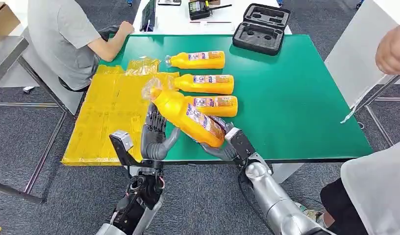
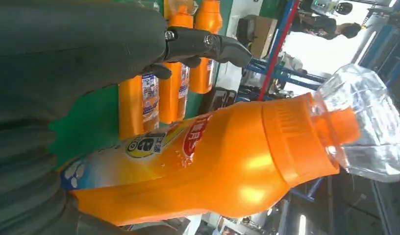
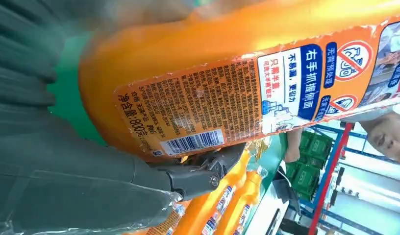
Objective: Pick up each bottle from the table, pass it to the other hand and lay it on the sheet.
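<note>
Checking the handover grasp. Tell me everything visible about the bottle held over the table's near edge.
The held bottle is orange glossy plastic, with a ribbed orange collar and a clear faceted cap. Its label carries blue and white panels, fine print and a barcode. It is lifted and tilted, cap toward the yellow sheet, base toward the robot. The right robot hand grips its base end; the left robot hand is open with fingers alongside its upper body. Three similar bottles lie behind it.

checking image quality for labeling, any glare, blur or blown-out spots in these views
Head view: even light, sharp. Left wrist view: bright glare spots on the held orange bottle, window background blown out, left hand a soft dark mass. Right wrist view: label print sharp, right hand blurred, background overexposed.
</note>
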Controlling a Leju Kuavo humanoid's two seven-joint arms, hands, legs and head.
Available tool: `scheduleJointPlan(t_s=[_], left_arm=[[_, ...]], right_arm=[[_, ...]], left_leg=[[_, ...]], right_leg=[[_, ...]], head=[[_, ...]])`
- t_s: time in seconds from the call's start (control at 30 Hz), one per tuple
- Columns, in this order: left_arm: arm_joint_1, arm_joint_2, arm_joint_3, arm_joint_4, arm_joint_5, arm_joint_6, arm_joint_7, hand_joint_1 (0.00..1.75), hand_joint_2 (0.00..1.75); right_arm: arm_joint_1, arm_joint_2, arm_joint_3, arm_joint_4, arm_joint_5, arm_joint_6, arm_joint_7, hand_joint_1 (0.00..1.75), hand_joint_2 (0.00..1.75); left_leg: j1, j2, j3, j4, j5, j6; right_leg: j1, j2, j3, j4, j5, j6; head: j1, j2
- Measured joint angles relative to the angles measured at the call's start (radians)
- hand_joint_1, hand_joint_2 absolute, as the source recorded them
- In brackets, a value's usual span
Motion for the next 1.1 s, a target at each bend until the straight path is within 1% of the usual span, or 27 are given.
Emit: scheduleJointPlan(t_s=[0.5, 0.77, 0.87, 0.9, 1.1], left_arm=[[-0.011, -0.004, -0.006, 0.021, 0.018, -0.005, 0.0, 0.0, 1.75], [-0.024, -0.011, -0.007, 0.026, 0.012, -0.047, 0.0, 0.0, 1.75], [-0.025, -0.011, -0.007, 0.031, 0.017, -0.112, 0.0, 0.0, 1.75], [-0.026, -0.011, -0.007, 0.033, 0.017, -0.121, 0.0, 0.0, 1.75], [-0.028, -0.012, -0.006, 0.037, 0.017, -0.129, 0.0, 0.0, 1.75]], right_arm=[[-0.004, -0.006, 0.022, 0.0, -0.012, 0.005, 0.0, 1.75, 1.75], [-0.017, -0.006, 0.072, 0.0, -0.03, 0.084, 0.0, 1.75, 1.75], [-0.018, -0.01, 0.088, -0.012, -0.071, 0.19, 0.0, 1.75, 1.75], [-0.019, -0.011, 0.094, -0.016, -0.072, 0.204, 0.0, 1.75, 1.75], [-0.02, -0.017, 0.11, -0.027, -0.079, 0.217, 0.0, 1.75, 1.75]], left_leg=[[0.0, 0.0, 0.0, 0.0, 0.0, 0.0], [0.0, 0.0, 0.0, 0.0, 0.0, 0.0], [0.0, 0.0, 0.0, 0.0, 0.0, 0.0], [0.0, 0.0, 0.0, 0.0, 0.0, 0.0], [0.0, 0.0, 0.0, 0.0, 0.0, 0.0]], right_leg=[[0.0, 0.0, 0.0, 0.0, 0.0, 0.0], [0.0, 0.0, 0.0, 0.0, 0.0, 0.0], [0.0, 0.0, 0.0, 0.0, 0.0, 0.0], [0.0, 0.0, 0.0, 0.0, 0.0, 0.0], [0.0, 0.0, 0.0, 0.0, 0.0, 0.0]], head=[[0.0, 0.0], [0.0, 0.0], [0.0, 0.0], [0.0, 0.0], [0.0, 0.0]])
